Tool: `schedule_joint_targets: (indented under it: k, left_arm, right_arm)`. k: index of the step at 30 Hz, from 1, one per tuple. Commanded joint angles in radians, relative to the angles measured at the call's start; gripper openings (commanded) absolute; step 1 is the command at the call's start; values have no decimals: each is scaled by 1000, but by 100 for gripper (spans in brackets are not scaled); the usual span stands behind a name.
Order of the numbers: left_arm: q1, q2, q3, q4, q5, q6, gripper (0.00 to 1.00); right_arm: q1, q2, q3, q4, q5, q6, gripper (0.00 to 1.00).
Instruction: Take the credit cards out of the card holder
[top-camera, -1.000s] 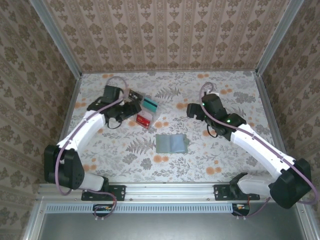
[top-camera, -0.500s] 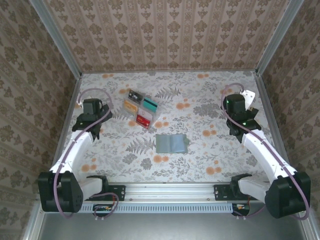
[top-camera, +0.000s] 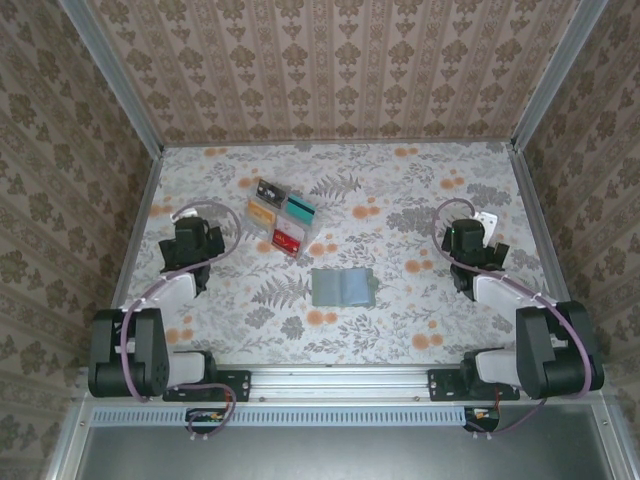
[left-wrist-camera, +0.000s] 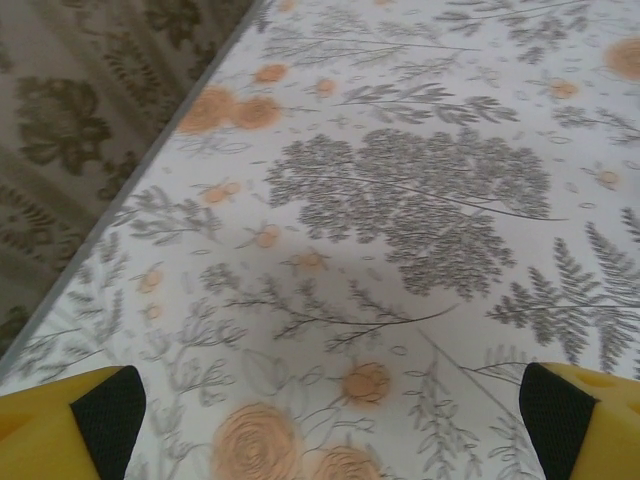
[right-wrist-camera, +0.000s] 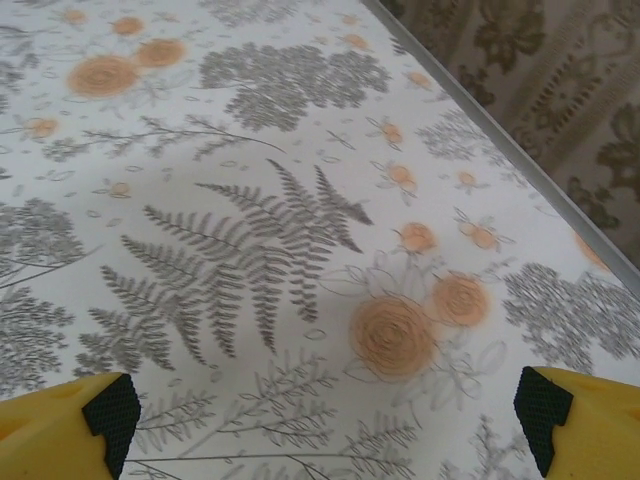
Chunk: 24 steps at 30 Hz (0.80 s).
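The card holder (top-camera: 343, 287), a flat grey-green wallet, lies open on the flowered table a little in front of the middle. Whether credit cards sit in its slots I cannot tell at this size. My left gripper (top-camera: 192, 238) hangs over the left side of the table, well away from the wallet. In the left wrist view the gripper (left-wrist-camera: 330, 430) is open, its yellow fingertips (left-wrist-camera: 100, 420) far apart over bare cloth. My right gripper (top-camera: 468, 243) is at the right side, also apart from the wallet. It stands open (right-wrist-camera: 325, 425) with nothing between its pads (right-wrist-camera: 548, 415).
A clear compartment tray (top-camera: 283, 218) with colourful cards, a tan-orange one among them, stands behind and left of the wallet. Patterned walls close the table on three sides. A metal rail (top-camera: 340, 380) runs along the near edge by the arm bases.
Both arms have pulled back from the middle to the table's sides and folded towards their bases. The left gripper left the tray and opened wider. The wallet and tray have not moved.
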<state>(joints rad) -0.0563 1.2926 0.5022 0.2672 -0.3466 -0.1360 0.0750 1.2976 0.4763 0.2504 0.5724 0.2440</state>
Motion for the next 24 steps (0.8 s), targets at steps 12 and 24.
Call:
schedule_joint_targets:
  k: [12, 24]
  left_arm:
    - [-32, 129, -131, 557, 182, 220, 100]
    - [-21, 255, -175, 764, 185, 220, 100]
  right_arm:
    - [11, 68, -114, 554, -298, -214, 100]
    - [-8, 230, -86, 640, -334, -209, 100]
